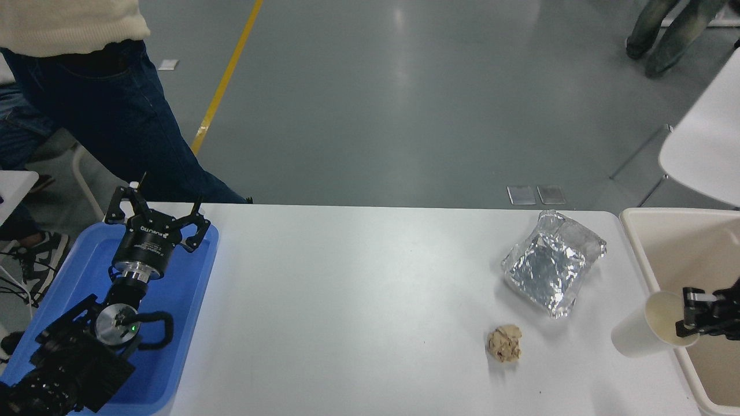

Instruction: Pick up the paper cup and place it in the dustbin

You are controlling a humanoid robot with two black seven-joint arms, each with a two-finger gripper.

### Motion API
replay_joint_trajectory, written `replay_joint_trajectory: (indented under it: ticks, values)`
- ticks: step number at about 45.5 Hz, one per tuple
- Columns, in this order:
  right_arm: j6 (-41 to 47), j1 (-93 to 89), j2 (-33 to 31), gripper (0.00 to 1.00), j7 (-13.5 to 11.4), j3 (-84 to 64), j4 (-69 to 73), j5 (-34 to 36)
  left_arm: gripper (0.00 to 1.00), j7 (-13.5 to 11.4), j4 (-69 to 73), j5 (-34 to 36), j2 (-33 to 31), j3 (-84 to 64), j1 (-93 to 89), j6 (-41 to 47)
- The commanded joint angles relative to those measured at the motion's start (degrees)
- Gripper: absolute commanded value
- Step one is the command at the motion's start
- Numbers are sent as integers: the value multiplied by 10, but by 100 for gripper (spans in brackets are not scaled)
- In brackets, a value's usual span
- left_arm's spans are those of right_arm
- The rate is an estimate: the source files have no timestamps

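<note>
The paper cup (642, 332) is white with a cream inside, tilted with its mouth to the right, held in the air over the table's right edge. My right gripper (691, 315) comes in from the right edge and is shut on the cup's rim, one finger inside the mouth. The dustbin (642, 228), a beige tub with a pale rim, stands just off the table's right end; the cup's mouth overlaps its left rim. My left gripper (159, 211) is open and parked over the blue tray at the lower left.
A silver foil tray (552, 263) lies on the white table (358, 300) left of the dustbin. A tan paper wad (504, 343) lies in front of it. A blue tray (185, 294) is at the left end. A person (98, 86) stands at the far left.
</note>
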Motion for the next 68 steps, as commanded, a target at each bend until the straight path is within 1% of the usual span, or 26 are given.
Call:
replay_joint_trajectory:
  ticks: [1,15,34,40,47,52,58,63,68]
  values:
    - [120,111,37,0,0,-33,14,-1,100,0,0,0,0,0,0,-1]
    - [120,225,47,0,0,-38,15,-1,100,0,0,0,0,0,0,-1]
    - [120,252,53,0,-1,-41,15,0,100,0,0,0,0,0,0,-1]
    - [120,252,42,0,-2,-45,9,-1,100,0,0,0,0,0,0,-1]
    - [120,231,-2,0,-3,-81,-14,11,100,0,0,0,0,0,0,0]
    - [16,172,-37,0,-3,-92,-25,14,100,0,0,0,0,0,0,0]
    - [-81,94,-61,0,-3,-87,-62,65,100,0,0,0,0,0,0,-1]
    - [-109,9,-66,0,-4,-62,-127,101,100,0,0,0,0,0,0,-1]
    - [-112,-108,-66,0,-10,-14,-215,135,100,0,0,0,0,0,0,-1]
